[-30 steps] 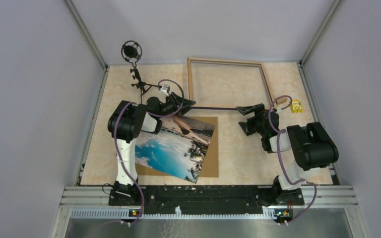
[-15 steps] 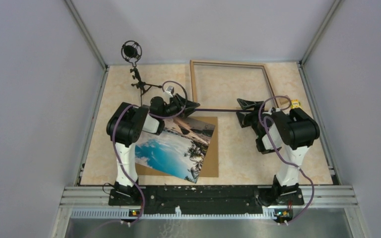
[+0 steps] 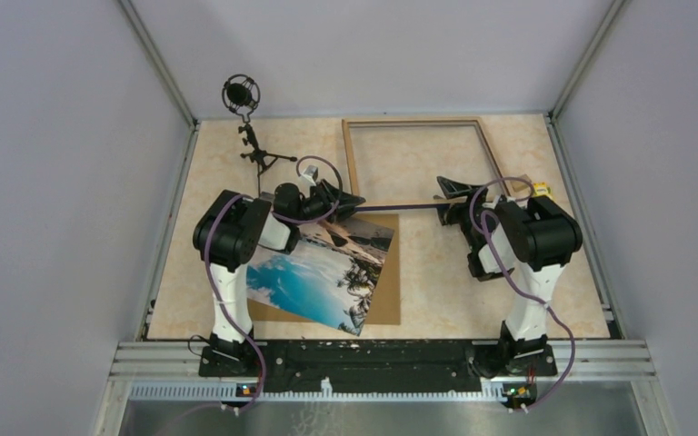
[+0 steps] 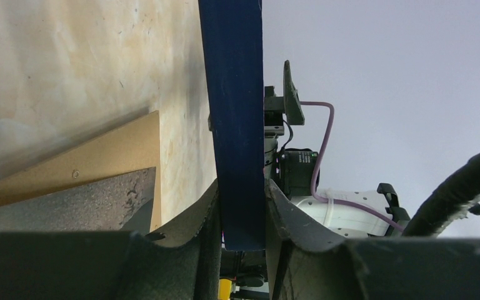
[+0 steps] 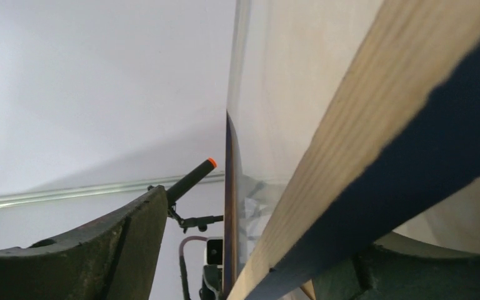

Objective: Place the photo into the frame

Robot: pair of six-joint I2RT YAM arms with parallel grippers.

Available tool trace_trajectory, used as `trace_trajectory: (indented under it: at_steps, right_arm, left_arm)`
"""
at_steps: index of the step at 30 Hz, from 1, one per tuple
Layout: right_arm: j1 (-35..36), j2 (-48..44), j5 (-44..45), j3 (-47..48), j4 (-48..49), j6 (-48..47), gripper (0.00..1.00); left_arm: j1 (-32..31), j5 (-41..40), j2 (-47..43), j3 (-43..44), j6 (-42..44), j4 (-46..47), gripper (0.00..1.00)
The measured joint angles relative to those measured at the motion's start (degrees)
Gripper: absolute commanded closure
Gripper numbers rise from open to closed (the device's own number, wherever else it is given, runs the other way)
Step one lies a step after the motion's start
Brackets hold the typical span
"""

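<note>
Frame-carrying step | thin wood-and-blue rectangular frame (image 3: 413, 122) tilting over far table (image 3: 436, 291), left jaws clamping its rail, right jaws: grip unclear | glossy beach photo (image 3: 318, 272) lying near-left | next: regripping frame to turn it further.

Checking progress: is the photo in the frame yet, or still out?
Out. The photo lies on the brown board, outside the frame, whose near rail is clamped in the left gripper.

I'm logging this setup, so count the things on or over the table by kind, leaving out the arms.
Frame: 1
Photo: 1
Brown backing board: 1
Microphone on stand: 1
Small yellow item: 1
Small tan block: 1
Total: 6
</note>
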Motion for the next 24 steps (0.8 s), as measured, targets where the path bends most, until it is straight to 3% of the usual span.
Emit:
trace_trajectory:
  at_steps: [11, 18, 24]
  right_arm:
    - [0.00, -1.92, -0.39, 0.85, -0.55, 1.68, 0.46]
    - [-0.02, -2.05, -0.68, 0.83, -1.03, 2.97, 0.59]
    - [0.00, -2.56, -1.64, 0.81, -0.85, 3.98, 0.64]
  left_arm:
    - [-0.04, -0.22, -1.22, -1.38, -1.38, 0.00, 0.68]
    - [-0.15, -0.22, -1.49, -2.05, -0.17, -0.39, 0.59]
    - [-0.55, -0.31, -2.58, -2.62, 3.10, -0.76, 0.51]
